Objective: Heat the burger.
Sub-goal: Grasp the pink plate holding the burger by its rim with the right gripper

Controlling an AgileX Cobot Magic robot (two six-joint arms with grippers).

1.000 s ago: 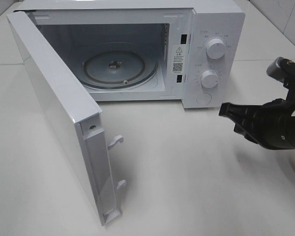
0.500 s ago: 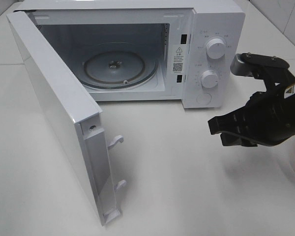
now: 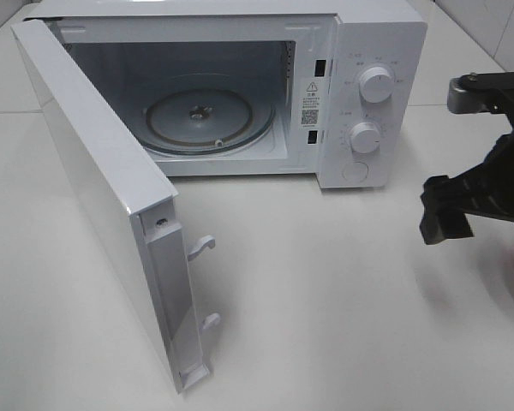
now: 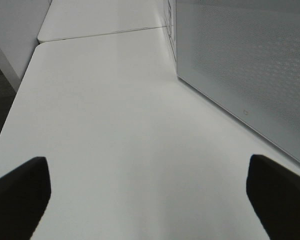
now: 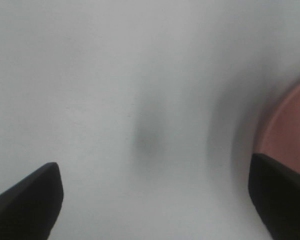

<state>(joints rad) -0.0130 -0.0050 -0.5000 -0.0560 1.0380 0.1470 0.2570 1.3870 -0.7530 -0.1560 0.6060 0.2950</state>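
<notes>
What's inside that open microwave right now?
Only its round glass turntable, with nothing on it. The open door hides the cavity's lower left corner. The burger appears in no view.

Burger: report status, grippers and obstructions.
Left gripper open, empty. Right gripper open, empty, beside pink plate. Burger not in view. Microwave door open.

Open microwave (image 3: pixel 360 107), right gripper (image 3: pixel 450 210) nearby

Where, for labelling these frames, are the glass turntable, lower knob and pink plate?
glass turntable (image 3: pixel 176 125), exterior high view, bare glass beside the hub
lower knob (image 3: pixel 365 138), exterior high view, centre of its face
pink plate (image 5: pixel 289 129), right wrist view, its rim
</notes>
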